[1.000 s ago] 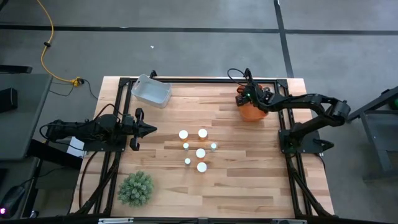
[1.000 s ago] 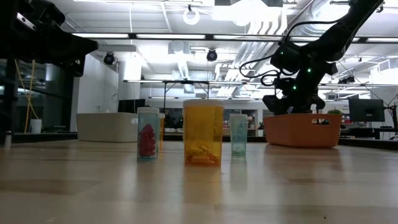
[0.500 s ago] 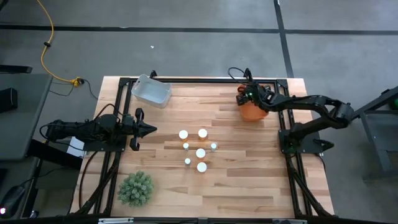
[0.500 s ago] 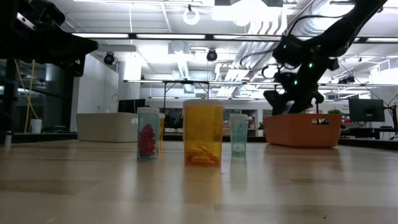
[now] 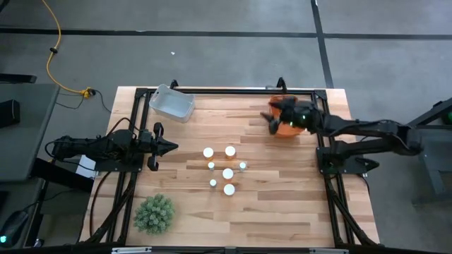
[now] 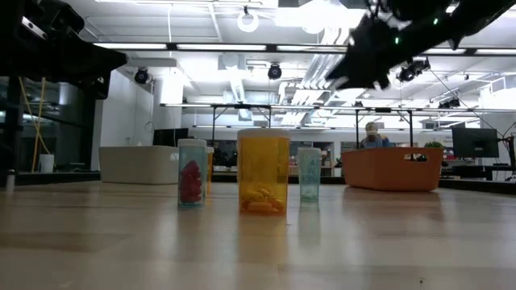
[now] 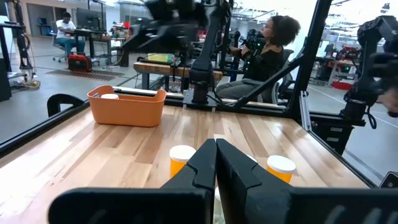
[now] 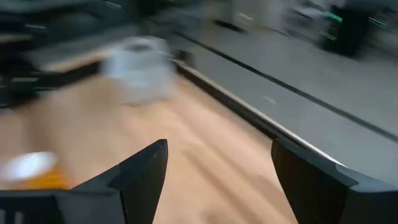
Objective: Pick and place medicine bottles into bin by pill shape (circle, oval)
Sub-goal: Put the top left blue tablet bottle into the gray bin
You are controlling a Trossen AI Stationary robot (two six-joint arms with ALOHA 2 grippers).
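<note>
Bottles first: your cluster of small amber-orange plastic medicine bottles with round white caps [image 5: 224,171] stands upright near the middle of the pale wooden table [image 5: 282,204], well apart from both bins. Seven caps show from above, some smaller than others. At table height, one bottle shows red pills [image 6: 191,184], a wider amber one [image 6: 263,172] holds pale pills at its bottom, and a slim one [image 6: 309,174] looks clear; pill shapes are too small to judge.

Your right gripper [image 5: 270,121] hangs at the inner edge of the orange plastic bin [image 5: 290,125] at the table's far right, fingers spread wide and holding nothing. The bottles lie from it toward the table's middle and its near edge, their long axes vertical.

Your left gripper [image 5: 171,147] waits at the table's left side, fingers pressed together and empty, pointing toward the cluster. It seems slightly nearer the bottles than the right one. A grey plastic tray [image 5: 171,103] sits at the far left corner.
</note>
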